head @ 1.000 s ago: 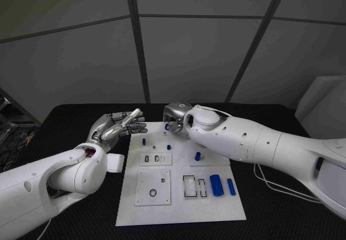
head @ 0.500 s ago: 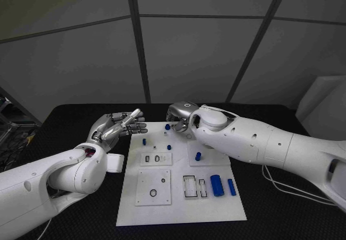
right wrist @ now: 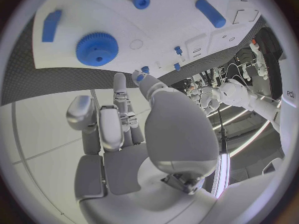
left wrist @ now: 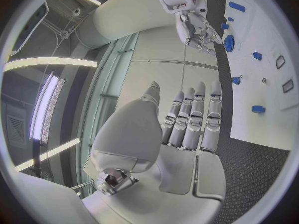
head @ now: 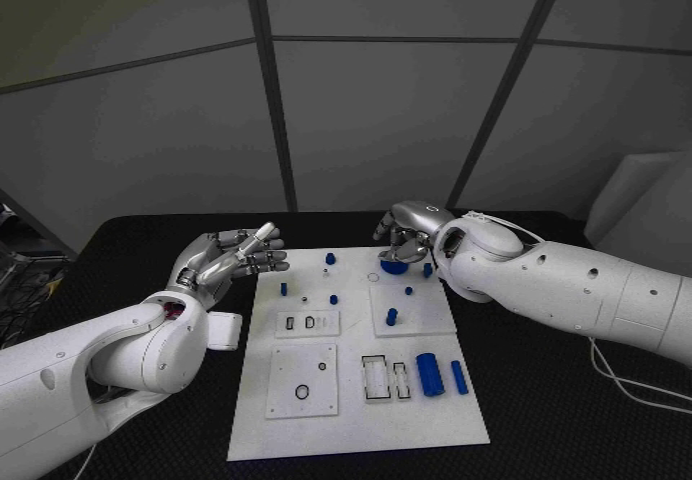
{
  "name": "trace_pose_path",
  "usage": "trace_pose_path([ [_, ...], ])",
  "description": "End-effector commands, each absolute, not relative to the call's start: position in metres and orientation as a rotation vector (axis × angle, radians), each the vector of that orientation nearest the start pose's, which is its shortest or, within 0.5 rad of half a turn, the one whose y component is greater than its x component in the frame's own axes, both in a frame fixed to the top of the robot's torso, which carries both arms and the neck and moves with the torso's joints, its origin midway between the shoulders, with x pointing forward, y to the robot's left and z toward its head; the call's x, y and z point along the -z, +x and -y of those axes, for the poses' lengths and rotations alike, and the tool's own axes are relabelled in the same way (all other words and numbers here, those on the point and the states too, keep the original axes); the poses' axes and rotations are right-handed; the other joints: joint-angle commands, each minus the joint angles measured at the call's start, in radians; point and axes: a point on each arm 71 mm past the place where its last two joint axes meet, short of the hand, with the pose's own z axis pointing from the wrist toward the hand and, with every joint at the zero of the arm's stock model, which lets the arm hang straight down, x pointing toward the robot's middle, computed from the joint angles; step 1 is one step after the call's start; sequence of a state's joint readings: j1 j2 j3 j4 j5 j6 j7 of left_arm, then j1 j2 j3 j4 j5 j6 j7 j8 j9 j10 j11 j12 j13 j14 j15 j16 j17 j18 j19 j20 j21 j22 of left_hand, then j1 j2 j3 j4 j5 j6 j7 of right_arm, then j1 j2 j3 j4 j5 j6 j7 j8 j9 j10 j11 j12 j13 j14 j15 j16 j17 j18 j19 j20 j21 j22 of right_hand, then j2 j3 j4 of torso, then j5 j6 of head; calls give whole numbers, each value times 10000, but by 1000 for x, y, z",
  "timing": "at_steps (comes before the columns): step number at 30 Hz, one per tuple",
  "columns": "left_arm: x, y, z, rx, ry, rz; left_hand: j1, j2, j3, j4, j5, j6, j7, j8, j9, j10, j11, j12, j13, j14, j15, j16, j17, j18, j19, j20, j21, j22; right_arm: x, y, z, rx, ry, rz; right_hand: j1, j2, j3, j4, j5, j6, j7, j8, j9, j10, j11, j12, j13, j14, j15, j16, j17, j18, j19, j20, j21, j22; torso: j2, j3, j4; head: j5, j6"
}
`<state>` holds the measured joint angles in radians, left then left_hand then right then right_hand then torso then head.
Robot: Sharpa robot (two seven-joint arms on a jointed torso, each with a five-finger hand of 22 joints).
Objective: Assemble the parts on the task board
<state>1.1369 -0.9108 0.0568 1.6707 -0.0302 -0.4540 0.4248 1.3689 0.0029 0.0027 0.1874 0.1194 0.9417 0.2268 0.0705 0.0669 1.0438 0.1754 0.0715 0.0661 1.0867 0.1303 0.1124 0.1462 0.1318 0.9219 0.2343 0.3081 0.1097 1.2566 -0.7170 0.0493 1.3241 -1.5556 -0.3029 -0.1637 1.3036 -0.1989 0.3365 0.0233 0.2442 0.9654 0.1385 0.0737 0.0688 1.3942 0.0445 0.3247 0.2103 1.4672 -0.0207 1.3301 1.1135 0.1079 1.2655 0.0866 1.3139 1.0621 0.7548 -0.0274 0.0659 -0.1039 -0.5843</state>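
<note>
Blue gear is lying flat on the task board, near its far edge, just below the right hand's fingertips; in the right wrist view the gear is sitting a little apart from the fingertips, not touching them. Toothed rim, flat face, central hub showing. Judging it light and rigid plastic, smooth on the face; the teeth should be giving grip, so taking hold across the rim from opposite sides looks best, not by the flat top.

Right hand is hovering over the far end of the board, fingers curled and nearly closed, holding nothing.

Left hand is hanging beside the board's far left corner, clear of it, fingers straight and lying side by side, palm empty; the same is showing in the left wrist view.

Further toward the robot from the right hand: small blue pegs standing on the board, one upright blue peg on a raised square plate, and a thick blue cylinder with a thinner blue bar lying beside rectangular slots. Board is resting on the black bench.
</note>
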Motion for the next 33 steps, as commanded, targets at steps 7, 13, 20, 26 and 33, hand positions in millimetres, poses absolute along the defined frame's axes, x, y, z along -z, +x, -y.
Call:
trace_pose_path([
  [7,158,467,-206,15566,-11067,-13044,22,72,-32,-9,-54,58,-14,-39,-15,-102,3,-27,-10,-38,-2,-16,16,511,23,31,-41,-11,145,551,223,-5075,-130,-16728,692,487,-2313,1030,506,-646,93,399,33,-601,143,7056,7499,619,2,1338,2209,-308,747,60,693,1262,5,8,11,-111,7],
  [13,158,468,-206,15545,-11079,-13045,22,72,-32,-9,-54,58,-14,-39,-15,-102,3,-27,-10,-38,-2,-16,16,511,23,31,-41,-11,149,555,223,-4919,-71,-17105,959,566,-2569,1324,498,-846,164,531,24,-638,184,7798,8397,649,94,1486,2484,-326,803,113,771,1407,17,-2,5,-81,-1],
  [20,158,467,-206,15554,-11081,-13054,22,72,-32,-9,-54,58,-14,-39,-15,-102,3,-27,-10,-38,-2,-16,16,511,23,31,-41,-11,154,558,222,-4767,-102,-17536,1096,616,-2713,1526,538,-900,193,673,32,-325,219,8682,9397,702,128,1650,2815,-355,881,156,859,1573,14,-9,13,-82,-66],
  [26,158,468,-207,15520,-11089,-13042,22,72,-32,-9,-54,58,-14,-39,-15,-102,3,-27,-10,-38,-2,-16,16,511,23,31,-41,-11,156,558,222,-4715,-165,-17784,1115,616,-2800,1633,565,-927,205,741,32,-222,240,9008,9767,726,152,1724,2967,-366,915,172,900,1650,10,-8,-17,-68,-85],
  [33,159,468,-207,15532,-11087,-13045,22,72,-32,-9,-54,58,-14,-39,-15,-102,3,-27,-10,-38,-2,-16,16,511,23,31,-41,-11,157,559,224,-4588,-112,-17899,1112,636,-2833,1696,578,-952,215,765,28,-177,251,9147,9927,743,163,1769,3062,-378,949,182,935,1716,3,-3,1,-77,-97],
])
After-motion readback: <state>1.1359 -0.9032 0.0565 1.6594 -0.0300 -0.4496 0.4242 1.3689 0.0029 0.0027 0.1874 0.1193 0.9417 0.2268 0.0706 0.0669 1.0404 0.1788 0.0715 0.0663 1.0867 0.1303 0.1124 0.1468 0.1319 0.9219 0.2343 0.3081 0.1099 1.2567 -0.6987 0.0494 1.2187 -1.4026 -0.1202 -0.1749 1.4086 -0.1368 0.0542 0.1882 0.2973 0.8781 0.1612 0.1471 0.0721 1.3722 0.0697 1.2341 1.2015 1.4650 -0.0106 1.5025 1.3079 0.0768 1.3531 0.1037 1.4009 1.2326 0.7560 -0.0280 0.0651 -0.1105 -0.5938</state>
